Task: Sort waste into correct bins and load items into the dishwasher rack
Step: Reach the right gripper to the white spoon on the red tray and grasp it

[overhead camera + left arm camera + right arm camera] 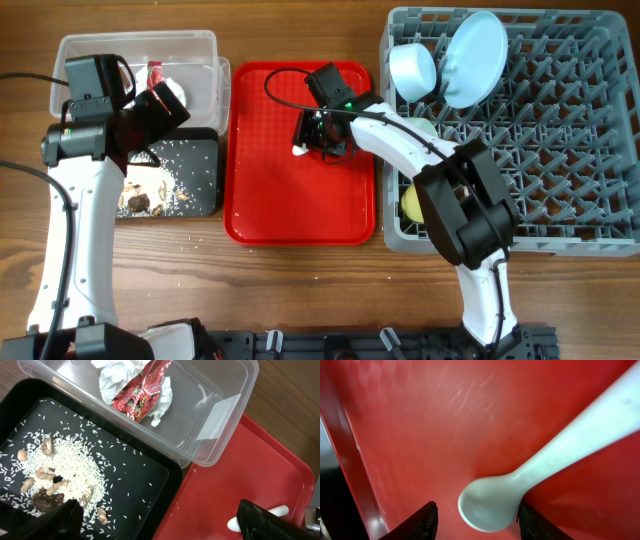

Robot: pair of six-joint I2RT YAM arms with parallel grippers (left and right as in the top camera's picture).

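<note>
We see the white spoon (490,502) lying flat on the red tray (300,210). In the wrist view its bowl is at lower centre and its handle runs to the upper right. The right gripper (477,522) straddles the bowl with its jaws apart and holds nothing. The left gripper (160,525), at the upper left of the overhead frame, is spread wide and empty.

We judge the spoon to be light, stiff plastic, smooth enough to skate on the tray. We would pinch across the narrow neck or handle rather than the rounded bowl, with the fingertips down at the tray surface. It goes next to the dishwasher rack (560,150) on the right.
</note>
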